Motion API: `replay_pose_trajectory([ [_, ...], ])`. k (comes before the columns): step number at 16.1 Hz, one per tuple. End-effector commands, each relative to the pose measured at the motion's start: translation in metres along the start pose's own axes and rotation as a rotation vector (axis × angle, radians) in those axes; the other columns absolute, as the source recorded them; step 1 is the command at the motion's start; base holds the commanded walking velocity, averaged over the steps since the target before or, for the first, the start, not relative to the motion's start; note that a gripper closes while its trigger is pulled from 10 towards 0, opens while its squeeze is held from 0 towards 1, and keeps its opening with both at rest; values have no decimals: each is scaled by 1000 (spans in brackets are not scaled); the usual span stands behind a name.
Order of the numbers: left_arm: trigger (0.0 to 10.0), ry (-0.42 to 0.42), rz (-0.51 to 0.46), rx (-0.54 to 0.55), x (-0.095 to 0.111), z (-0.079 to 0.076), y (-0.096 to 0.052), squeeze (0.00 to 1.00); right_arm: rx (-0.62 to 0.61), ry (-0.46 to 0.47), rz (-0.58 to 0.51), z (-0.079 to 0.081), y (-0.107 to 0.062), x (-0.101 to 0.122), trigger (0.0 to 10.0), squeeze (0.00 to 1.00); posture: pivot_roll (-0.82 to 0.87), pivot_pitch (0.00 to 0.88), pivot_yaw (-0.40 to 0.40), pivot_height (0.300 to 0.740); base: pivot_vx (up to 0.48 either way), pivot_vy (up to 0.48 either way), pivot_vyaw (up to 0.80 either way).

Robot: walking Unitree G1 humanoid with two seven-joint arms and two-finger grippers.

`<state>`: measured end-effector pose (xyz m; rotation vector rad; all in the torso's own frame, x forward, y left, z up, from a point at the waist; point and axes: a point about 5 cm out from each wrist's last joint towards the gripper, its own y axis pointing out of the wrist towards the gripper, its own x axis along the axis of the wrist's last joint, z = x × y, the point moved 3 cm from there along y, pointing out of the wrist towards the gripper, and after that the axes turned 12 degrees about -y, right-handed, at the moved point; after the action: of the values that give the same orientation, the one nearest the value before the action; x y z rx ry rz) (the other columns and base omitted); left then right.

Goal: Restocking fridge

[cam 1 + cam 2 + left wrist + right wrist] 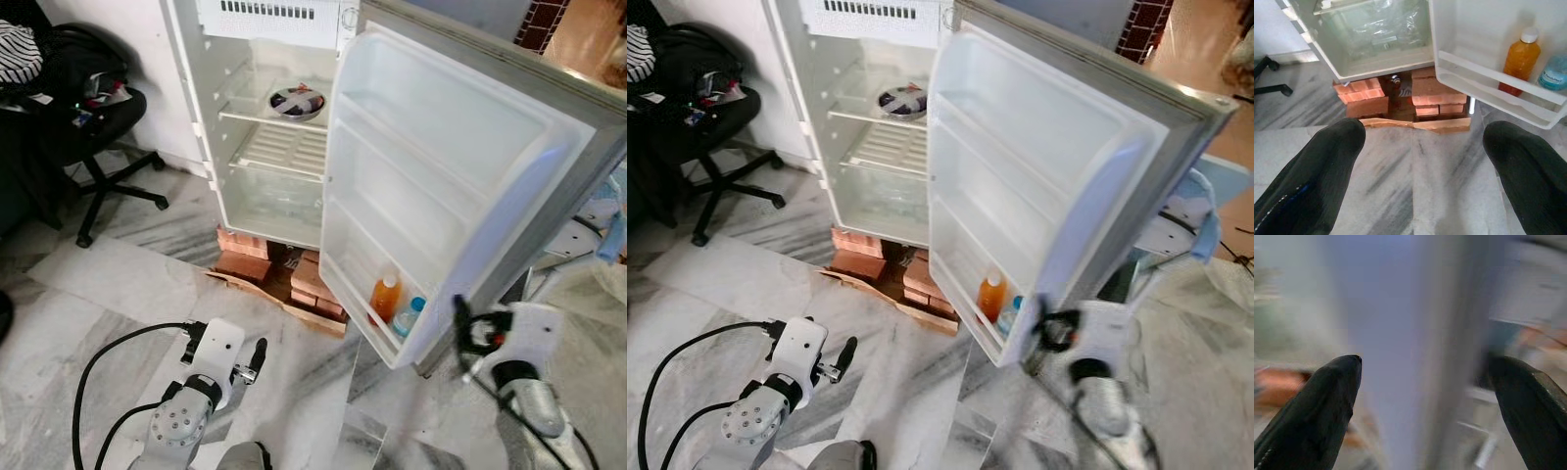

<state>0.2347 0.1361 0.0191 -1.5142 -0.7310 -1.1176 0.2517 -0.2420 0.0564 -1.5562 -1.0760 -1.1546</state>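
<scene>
Nearby, brick stack (294, 274) props fridge (265, 147) — both end effectors open: left (257, 357), right (460, 323).

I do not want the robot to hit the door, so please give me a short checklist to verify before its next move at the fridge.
1. Fridge door fully open: ok.
2. Orange bottle and blue-capped bottle upright in the lowest door shelf: ok.
3. Left claw open, holding nothing, well above the floor: ok.
4. Right claw open, apart from the door's outer edge: cannot tell, that wrist view is blurred.
5. Bowl sits on the upper fridge shelf: ok.
6. Item ready to restock: not ok, neither claw holds one.
</scene>
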Motion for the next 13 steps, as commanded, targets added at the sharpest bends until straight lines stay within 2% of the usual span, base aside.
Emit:
replay_pose_trajectory([
  [1,10000,15,11,-6,0,0,-1,0,-54,23,-10,-14,6,3,10000,0,103,88,-12,740,0,0,0],
  [2,10000,16,13,-9,0,0,0,0,-52,32,-36,-14,15,12,10000,0,108,93,-8,740,0,0,0],
  [4,10000,20,17,-18,1,-2,1,0,6,53,-170,-7,56,58,10000,0,119,97,-4,740,0,0,0],
  [6,10000,21,19,-19,1,-3,1,0,91,65,-268,3,74,90,10000,0,130,96,-9,740,0,0,0],
  [7,10000,19,20,-17,0,-3,0,0,183,97,-317,12,82,108,10000,0,139,95,-15,740,0,0,0],
  [8,10000,18,21,-16,0,-4,0,0,274,132,-344,19,82,115,10000,0,148,94,-20,740,0,0,0],
  [9,10000,17,20,-13,0,-4,-1,0,485,253,-379,34,75,128,10000,0,152,94,-23,740,0,0,0],
  [10,10000,18,22,-10,0,-4,-2,0,701,333,-422,47,56,138,10000,0,159,96,-25,740,0,0,0],
  [11,10000,19,24,-9,-1,-3,-3,0,810,357,-437,54,43,142,10000,0,158,96,-24,740,0,0,0],
  [13,10000,29,38,-3,-4,-1,-6,0,1157,453,-441,68,-7,148,10000,0,166,101,-27,740,0,0,0],
])
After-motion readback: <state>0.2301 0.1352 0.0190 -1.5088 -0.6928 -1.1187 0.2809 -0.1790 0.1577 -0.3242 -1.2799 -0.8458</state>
